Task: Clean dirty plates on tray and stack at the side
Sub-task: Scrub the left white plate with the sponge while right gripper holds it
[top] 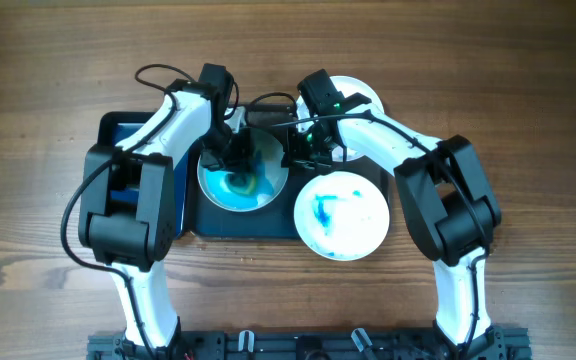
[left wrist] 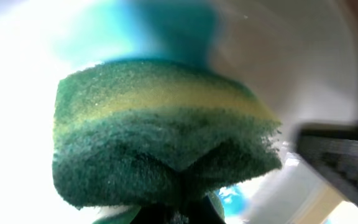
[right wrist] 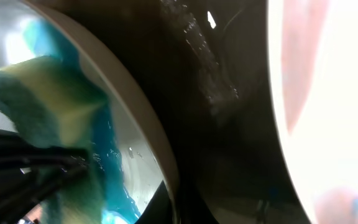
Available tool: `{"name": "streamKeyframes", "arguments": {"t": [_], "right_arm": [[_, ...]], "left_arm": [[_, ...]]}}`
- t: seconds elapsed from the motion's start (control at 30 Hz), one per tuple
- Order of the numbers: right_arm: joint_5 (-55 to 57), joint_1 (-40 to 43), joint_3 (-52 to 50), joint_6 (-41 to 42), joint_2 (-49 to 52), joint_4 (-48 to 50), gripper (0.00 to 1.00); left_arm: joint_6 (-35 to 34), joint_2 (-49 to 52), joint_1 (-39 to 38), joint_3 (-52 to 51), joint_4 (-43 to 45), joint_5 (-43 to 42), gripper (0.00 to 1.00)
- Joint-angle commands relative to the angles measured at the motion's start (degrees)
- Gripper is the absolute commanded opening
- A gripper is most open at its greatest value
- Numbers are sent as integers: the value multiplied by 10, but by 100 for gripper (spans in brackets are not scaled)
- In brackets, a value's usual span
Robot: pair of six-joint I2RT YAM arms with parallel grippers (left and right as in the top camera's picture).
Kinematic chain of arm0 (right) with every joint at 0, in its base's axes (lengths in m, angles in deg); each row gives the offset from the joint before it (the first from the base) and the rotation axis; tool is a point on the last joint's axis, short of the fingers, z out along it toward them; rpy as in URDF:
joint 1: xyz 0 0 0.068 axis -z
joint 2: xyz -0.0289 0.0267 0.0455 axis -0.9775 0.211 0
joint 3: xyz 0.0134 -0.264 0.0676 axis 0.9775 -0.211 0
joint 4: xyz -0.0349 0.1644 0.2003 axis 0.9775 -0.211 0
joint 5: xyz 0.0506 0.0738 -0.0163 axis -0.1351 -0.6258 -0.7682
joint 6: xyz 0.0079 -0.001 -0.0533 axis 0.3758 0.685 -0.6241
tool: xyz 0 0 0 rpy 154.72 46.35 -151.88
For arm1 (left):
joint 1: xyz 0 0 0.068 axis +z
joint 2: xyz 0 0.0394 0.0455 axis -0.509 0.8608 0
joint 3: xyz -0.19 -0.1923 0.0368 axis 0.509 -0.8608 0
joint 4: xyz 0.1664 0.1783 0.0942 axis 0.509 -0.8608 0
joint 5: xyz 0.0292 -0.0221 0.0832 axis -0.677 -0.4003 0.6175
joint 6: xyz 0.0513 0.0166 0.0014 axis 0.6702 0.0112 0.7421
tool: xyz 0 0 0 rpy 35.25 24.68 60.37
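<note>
Found the sponge (left wrist: 160,143) pinched in the jaws of the left gripper (top: 236,158) and pressed down on the plate (top: 218,192) lying in the tray (top: 193,222), around the middle of the counter (top: 528,100) and a little toward its far edge. Judged the sponge light, soft and springy, squashing under the pinch and best held across its sides. Judged the plate stiff, smooth and breakable, slick where wet, and likely to slide under scrubbing unless steadied; best taken by the rim, one finger above and one below. Placed the right gripper (top: 303,152) at that plate's right rim, its jaws closed on the rim: the right wrist view gave the rim's curve and the dark tray beside it. Noted a blue smear (top: 240,186) pooled in the plate around the sponge. Noted a second plate (top: 363,235), blue-streaked, overlapping the tray's right edge on the side toward the counter's near edge. Noted a third plate (top: 360,92), seemingly clean, partly on the tray, over its far edge, partly hidden by the right arm. Judged neither soiled plate finished.
</note>
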Motion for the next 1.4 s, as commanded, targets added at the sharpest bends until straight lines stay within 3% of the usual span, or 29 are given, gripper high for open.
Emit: {"name": "streamKeyframes", "arguments": {"t": [0.0,0.1,0.13,0.2,0.27,0.33,0.47,0.63,0.77,0.9,0.97,1.0,1.13,1.37], "right_arm": [[-9,-12,-9,11,43,9,4],[-9,-12,-9,9,43,9,4],[-9,-12,-9,9,43,9,4],[-9,-13,-9,7,43,9,4],[-9,-13,-9,5,43,9,4],[-9,-13,-9,2,43,9,4],[-9,-13,-9,0,43,9,4],[-9,-13,-9,-2,43,9,4],[-9,-13,-9,-2,43,10,4],[-9,-13,-9,-2,43,9,4],[-9,-13,-9,-3,43,10,4],[-8,-13,-9,-3,43,10,4],[0,-13,-9,-2,43,12,4],[23,-13,-9,11,40,6,4]], "left_arm": [[28,25,-18,-15,64,-141,4],[5,25,-16,-15,111,-71,4],[-28,25,-14,-15,122,-10,4],[-133,25,-8,-15,125,226,4],[-174,25,-2,-15,112,350,4],[-190,25,2,-15,93,399,4],[-199,25,-2,-15,26,350,4],[7,25,-3,-15,-33,16,4],[102,25,-2,-15,-35,-109,4],[71,25,6,-15,56,-99,4],[-42,25,16,-15,114,35,4],[-111,25,22,-12,123,142,4],[-154,9,22,19,87,275,4],[-185,-50,23,106,-54,298,4]]}}
